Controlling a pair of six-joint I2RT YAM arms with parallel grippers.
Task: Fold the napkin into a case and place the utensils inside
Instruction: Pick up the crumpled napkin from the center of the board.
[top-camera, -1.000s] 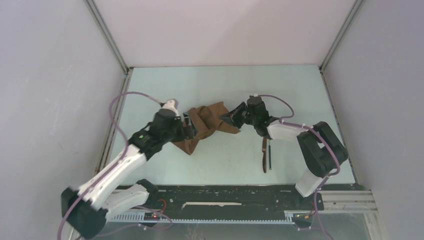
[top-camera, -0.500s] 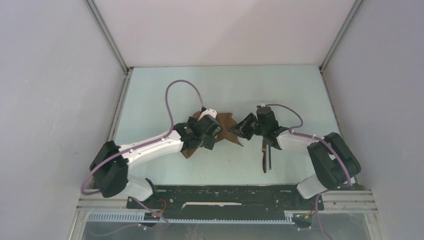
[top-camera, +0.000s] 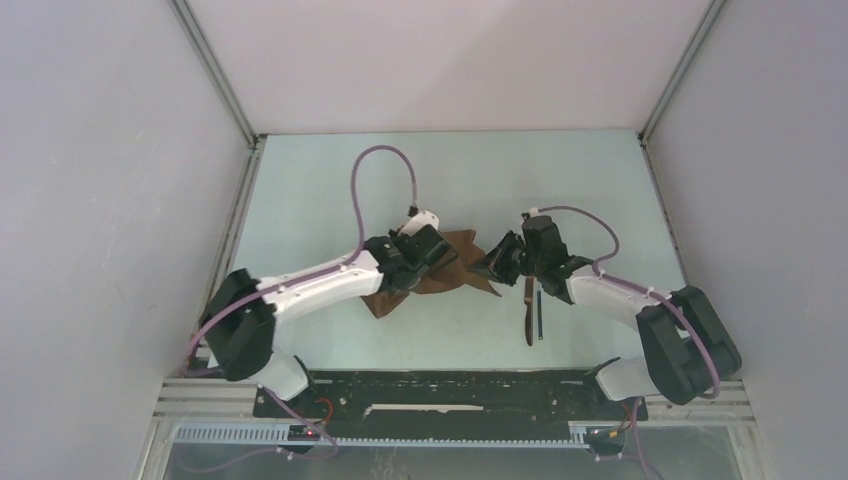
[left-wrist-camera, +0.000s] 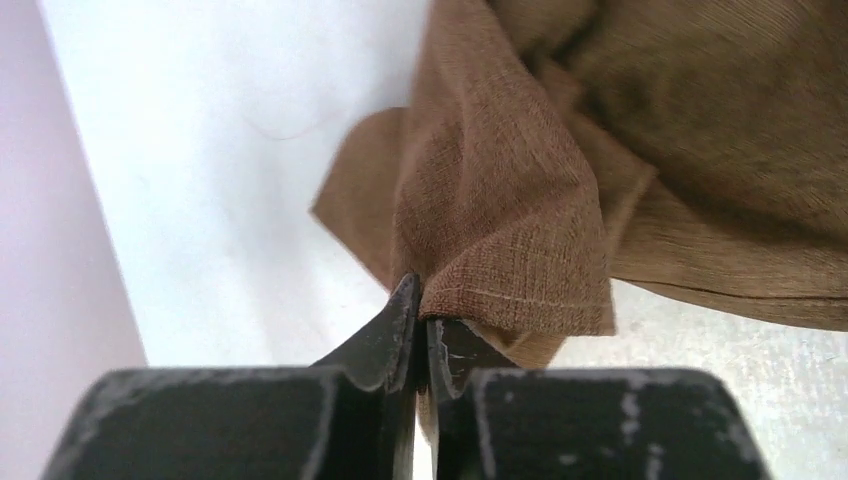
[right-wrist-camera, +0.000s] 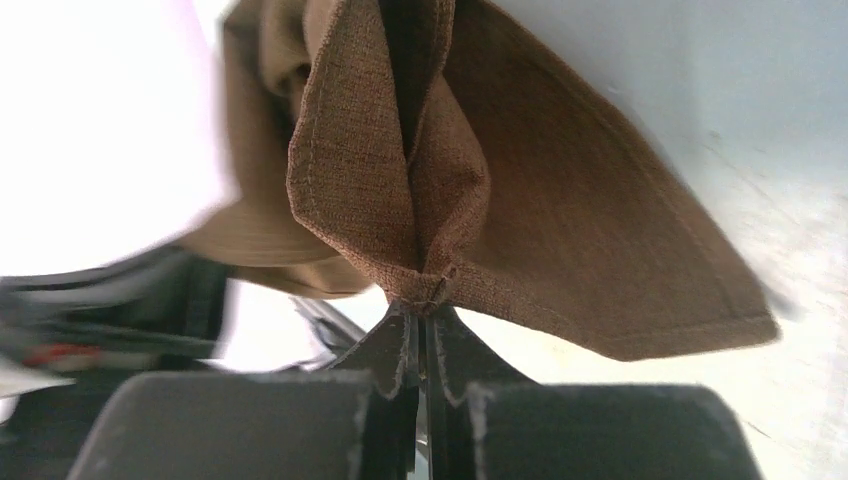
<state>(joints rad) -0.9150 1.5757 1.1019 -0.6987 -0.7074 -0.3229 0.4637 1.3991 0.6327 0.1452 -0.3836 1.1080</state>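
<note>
2 pinches on the brown napkin (left-wrist-camera: 500, 230): left gripper (left-wrist-camera: 420, 305) clamped on a fold, right gripper (right-wrist-camera: 422, 310) clamped on its hem. Knife (top-camera: 527, 315) and dark utensil (top-camera: 539, 315) lying nearby.

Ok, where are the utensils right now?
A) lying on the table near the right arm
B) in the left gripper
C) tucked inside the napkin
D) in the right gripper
A: the utensils lie loose on the table, while the right gripper pinches only the napkin.
</note>
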